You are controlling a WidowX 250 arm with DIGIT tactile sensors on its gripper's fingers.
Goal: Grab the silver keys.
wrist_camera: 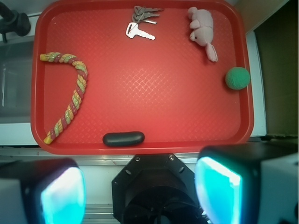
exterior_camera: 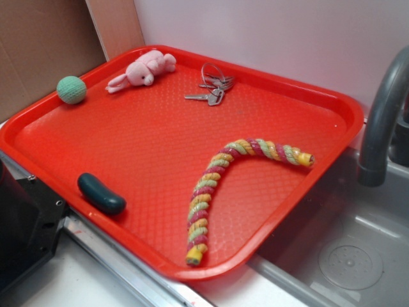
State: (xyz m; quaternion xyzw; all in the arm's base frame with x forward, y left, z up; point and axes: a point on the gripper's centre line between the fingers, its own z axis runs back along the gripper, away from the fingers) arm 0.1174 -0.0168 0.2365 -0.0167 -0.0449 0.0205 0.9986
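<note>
Red plastic tray [exterior_camera: 307,89], rounded corners, raised rim, fine diamond-textured floor; it fills most of both views.

Silver keys [exterior_camera: 212,86]: flat grey metal blades on thin wire rings, lying at the upper centre of the exterior view, top centre of the wrist view [wrist_camera: 141,22], one larger key splayed apart from the bunch. Nothing touches them.

Pink plush bunny [exterior_camera: 142,71]: soft, fuzzy, lying on its side just left of the keys in the exterior view.

Green ball [exterior_camera: 71,89]: knitted or crocheted surface, near the tray's upper-left rim.

Twisted rope toy [exterior_camera: 220,176]: yellow, pink and green strands, bent in an elbow, lower right of centre.

Dark oblong object [exterior_camera: 101,193]: smooth, glossy, pill-shaped, by the lower-left rim.

Gripper [wrist_camera: 140,191]: two pale fingers [wrist_camera: 60,193] with a cyan sheen at the bottom of the wrist view, spread wide apart, empty, well apart from the keys.

Surroundings: grey metal sink [exterior_camera: 358,256], curved dark faucet [exterior_camera: 383,121], pale wall [exterior_camera: 275,32], brown panel [exterior_camera: 45,45] at upper left.
</note>
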